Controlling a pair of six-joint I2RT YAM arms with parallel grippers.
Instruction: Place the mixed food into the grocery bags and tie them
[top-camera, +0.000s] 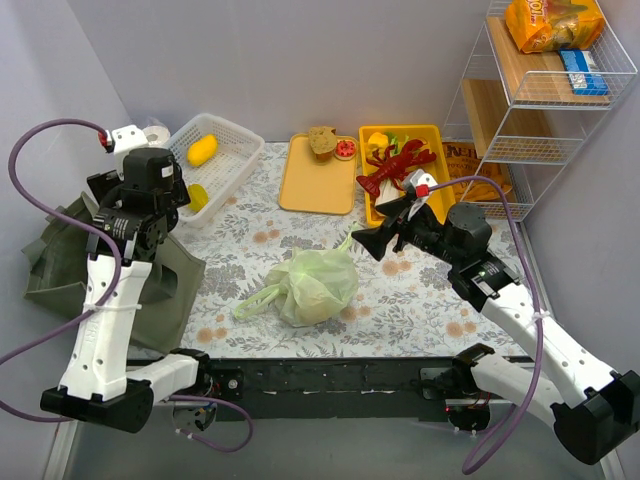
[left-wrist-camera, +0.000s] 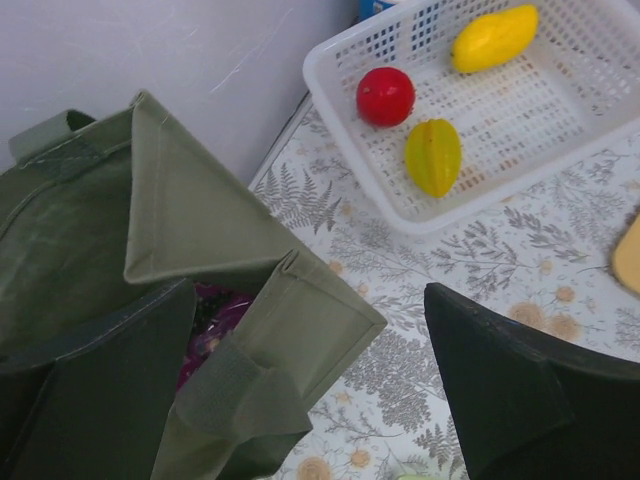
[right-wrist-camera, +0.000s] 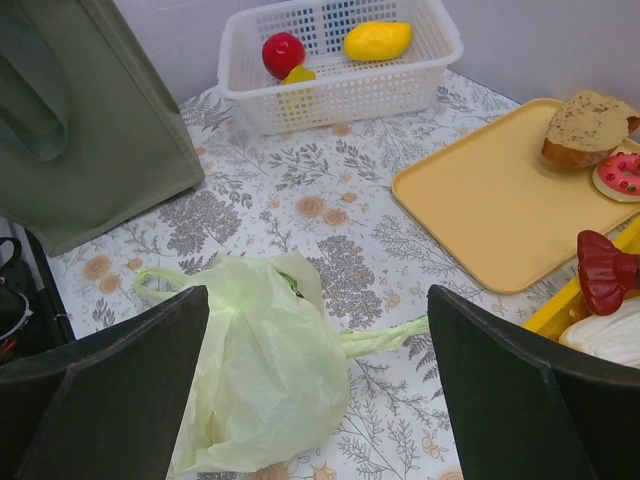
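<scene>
The pale-green plastic bag (top-camera: 315, 285) lies bulging mid-table, its top gathered, twisted handles sticking out left and upper right. My right gripper (top-camera: 385, 228) hovers open just right of and above it; in the right wrist view the bag (right-wrist-camera: 260, 370) sits between the spread fingers (right-wrist-camera: 520, 400). The olive tote (top-camera: 60, 260) stands open at the left edge. My left gripper (top-camera: 140, 228) is open over its near rim (left-wrist-camera: 300, 320), holding nothing. Something purple (left-wrist-camera: 210, 320) shows inside. Bread (top-camera: 322, 142) and a red-white piece (top-camera: 345, 150) lie on the yellow tray (top-camera: 315, 190); the red lobster (top-camera: 400, 163) is in the yellow bin (top-camera: 437, 135).
A white slatted basket (top-camera: 240, 135) at the back left holds a yellow fruit (left-wrist-camera: 495, 36), a red ball (left-wrist-camera: 385, 96) and a yellow-green piece (left-wrist-camera: 433, 156). A wire shelf (top-camera: 540, 100) with orange snack packets (top-camera: 553, 22) stands at the right. Walls close the left and back.
</scene>
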